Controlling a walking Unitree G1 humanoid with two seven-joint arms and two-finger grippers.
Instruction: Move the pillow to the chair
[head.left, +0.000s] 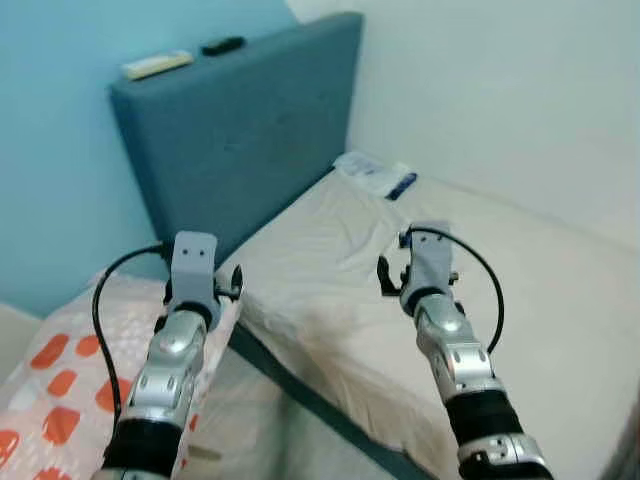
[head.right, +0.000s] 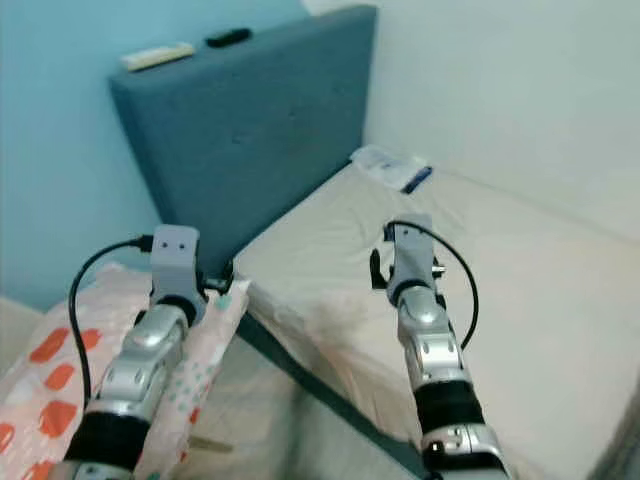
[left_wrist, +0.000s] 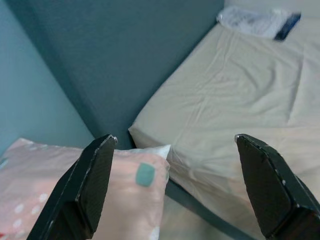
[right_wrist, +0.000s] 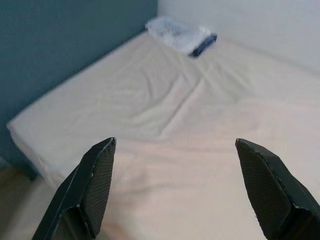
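Left eye view: we see the left arm raised over the pillow, a pale pink one with orange and teal spots that lies low at the robot's left, beside the bed and just in front of the blue headboard; the pillow's near corner sits against the mattress edge. The right arm reaches out over the cream sheet. A white packet with a dark blue end lies at the head of the mattress by the wall, and two small objects, one pale and one black, rest on top of the headboard. Right eye view: we note the same layout, the left arm above the pillow's corner, the right arm above the mattress near its edge. Left wrist view: we record the left gripper with its fingers spread wide, holding nothing, hovering over the pillow's teal-spotted corner and the gap beside the mattress. Right wrist view: we record the right gripper likewise spread wide and empty, above bare creased sheet, with the packet far ahead near the wall corner.
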